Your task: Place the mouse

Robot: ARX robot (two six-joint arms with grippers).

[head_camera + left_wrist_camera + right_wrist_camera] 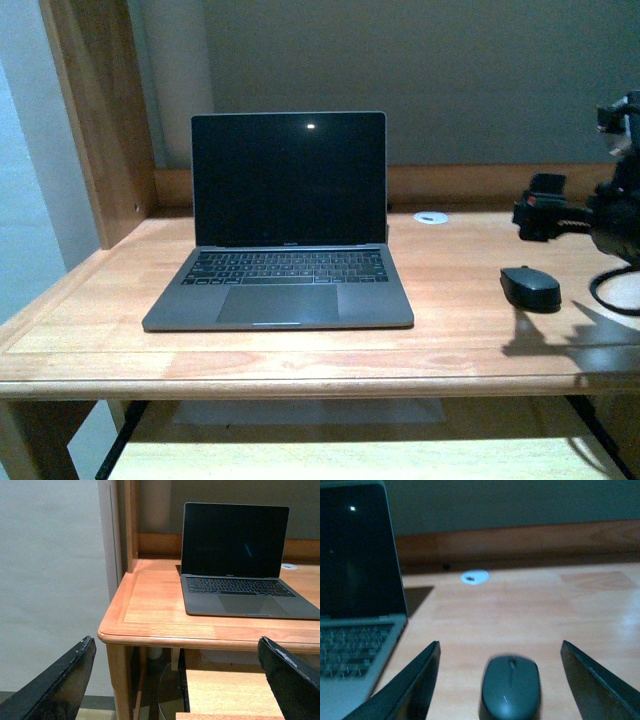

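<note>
- Mouse (530, 288): the small black oval one with a dark grey top lies flat on the wooden worktop (90, 310), to the right of the laptop (285, 235) and well apart from it.
- It rests free on the wood; nothing touches it.
- From the right wrist view, the mouse (510, 689) sits between the two dark fingers (410, 690) of the right gripper (502, 680), with a clear gap of bare wood on each side.
- The right gripper (545, 210) has its fingers spread wide and they pinch nothing; in the front view it hangs above the worktop, over the mouse and to the right of the laptop.
- The left gripper (180, 680) also has its fingers (60, 685) spread wide apart and empty. It is off the worktop, in front of the corner that is left of the laptop, and lower than the edge.
- The laptop is open, its screen is dark, and its grey keyboard and trackpad face the front edge of the worktop.
- A small white round disc (431, 217) lies on the worktop behind the laptop's right corner, near the back rail.
- A black cable (610, 295) of the right arm loops to the right of the mouse.
</note>
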